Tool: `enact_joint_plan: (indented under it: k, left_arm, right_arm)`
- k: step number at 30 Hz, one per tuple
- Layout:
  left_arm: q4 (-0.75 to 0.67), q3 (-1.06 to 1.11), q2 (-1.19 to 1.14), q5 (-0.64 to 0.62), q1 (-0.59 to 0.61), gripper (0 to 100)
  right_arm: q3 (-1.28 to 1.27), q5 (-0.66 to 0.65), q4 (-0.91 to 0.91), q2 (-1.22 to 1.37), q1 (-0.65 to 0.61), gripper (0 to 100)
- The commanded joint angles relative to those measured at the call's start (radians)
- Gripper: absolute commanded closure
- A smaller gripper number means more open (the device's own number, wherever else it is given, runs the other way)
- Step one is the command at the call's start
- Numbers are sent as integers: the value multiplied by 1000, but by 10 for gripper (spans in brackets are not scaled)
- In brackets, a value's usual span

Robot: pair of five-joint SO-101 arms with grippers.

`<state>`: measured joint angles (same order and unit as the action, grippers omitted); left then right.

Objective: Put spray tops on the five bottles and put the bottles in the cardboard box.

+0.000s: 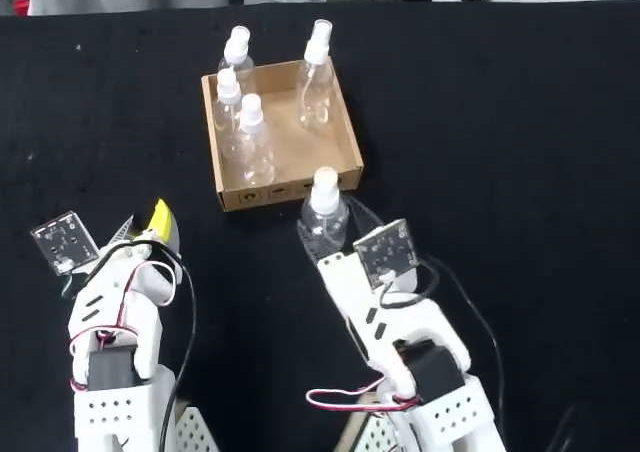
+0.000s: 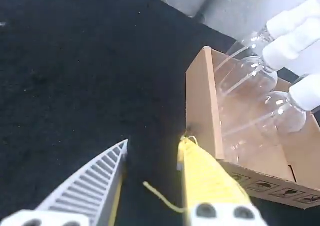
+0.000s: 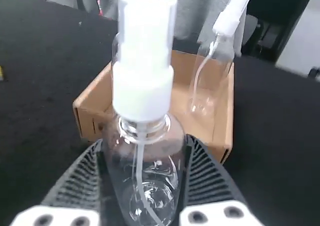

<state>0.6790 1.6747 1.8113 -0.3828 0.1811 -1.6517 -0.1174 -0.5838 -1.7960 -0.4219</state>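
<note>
The cardboard box (image 1: pixel 345 137) sits at the table's middle back with several clear bottles standing in it, each with a white spray top, such as one (image 1: pixel 252 137) near its front left. Just in front of the box's near wall, my right gripper (image 1: pixel 330 242) is shut on another capped bottle (image 1: pixel 323 217), held upright. In the right wrist view this bottle (image 3: pixel 145 186) stands between the black fingers (image 3: pixel 80 176), its spray top (image 3: pixel 143 61) in place, with the box (image 3: pixel 95 106) behind. My left gripper (image 1: pixel 150 227) stands partly open with nothing in it, left of the box's front corner (image 2: pixel 202 101).
Black cloth covers the table (image 1: pixel 520 122). Both arm bases stand at the front edge, with cables (image 1: pixel 470 302) trailing beside the right arm. Open cloth lies left and right of the box.
</note>
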Motion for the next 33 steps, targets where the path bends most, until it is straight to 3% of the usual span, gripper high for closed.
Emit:
enact_joint_plan:
  k: [1, 11, 16, 33]
  left_arm:
    - [6, 25, 3, 9, 12, 852]
    - [2, 25, 3, 9, 12, 851]
    - [2, 25, 3, 9, 12, 851]
    - [0, 25, 3, 9, 13, 851]
  right_arm:
    - [134, -58, -6, -99, 15, 987]
    - [236, -100, 3, -99, 15, 986]
    - [260, -100, 95, -67, 15, 986]
    - [483, -91, 434, 631, 21, 986]
